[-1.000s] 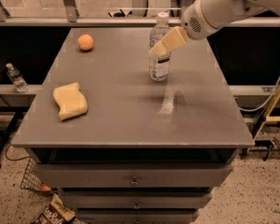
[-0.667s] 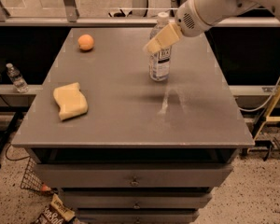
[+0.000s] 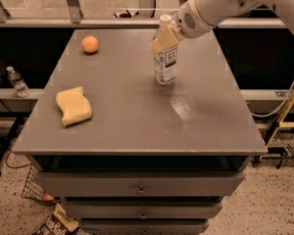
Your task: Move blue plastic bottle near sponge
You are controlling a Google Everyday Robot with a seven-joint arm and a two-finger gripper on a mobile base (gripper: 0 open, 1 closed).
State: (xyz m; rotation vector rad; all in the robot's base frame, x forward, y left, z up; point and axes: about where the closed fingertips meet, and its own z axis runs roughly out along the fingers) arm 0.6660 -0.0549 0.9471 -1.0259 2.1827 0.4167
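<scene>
**Bottle upright at the hand, sponge off at 8 o'clock**

The blue plastic bottle (image 3: 166, 65) is seen standing upright on the desk (image 3: 137, 126), toward 1 o'clock from the desk's middle, its long axis vertical. The hand (image 3: 162, 39) is placed at the bottle's shoulder, just under the white cap, reached in from 2 o'clock. Whether the hand is spread or pinching the bottle cannot be told. The sponge (image 3: 74, 105) is found well apart, at about 8 o'clock from the bottle; a carry in that direction is judged to be needed. An orange (image 3: 90, 44) lies at 10 o'clock.
</scene>
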